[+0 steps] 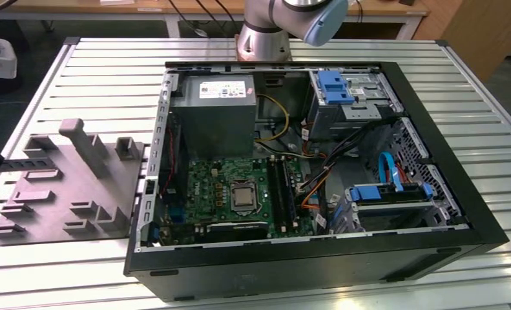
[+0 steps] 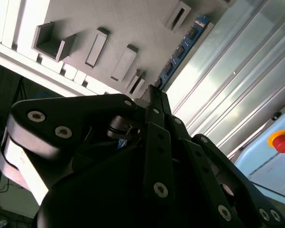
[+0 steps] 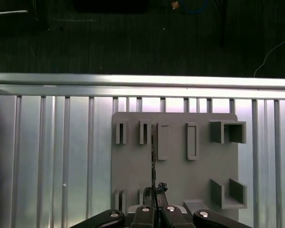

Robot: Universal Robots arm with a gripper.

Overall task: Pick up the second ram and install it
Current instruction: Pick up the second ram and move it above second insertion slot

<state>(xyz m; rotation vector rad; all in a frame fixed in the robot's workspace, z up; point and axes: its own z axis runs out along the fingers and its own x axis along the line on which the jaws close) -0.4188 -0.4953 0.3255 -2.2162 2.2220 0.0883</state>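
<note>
Exterior view: one robot arm (image 1: 268,29) rises behind one open black computer case (image 1: 324,255) on a slatted metal table (image 1: 100,90). One green motherboard (image 1: 208,184) lies inside the case. One grey holder block (image 1: 53,206) sits on the table at the exterior view's left, just beside the case.

First wrist view: the gripper (image 3: 156,191) points down over the holder block (image 3: 133,166). Its two fingers are drawn almost together, clamped on the second ram (image 3: 153,156). The ram is one thin dark strip seen edge-on, running straight away from the fingertips across the block. It is lifted clear of the block. The block has two square pockets (image 3: 228,132).

Second wrist view: the gripper (image 2: 154,93) again has its fingers nearly closed on the second ram (image 2: 182,49). The ram's blue face shows here, along the edge of the holder block (image 2: 109,19) beside the table slats. One red button (image 2: 282,141) sits well apart.
</note>
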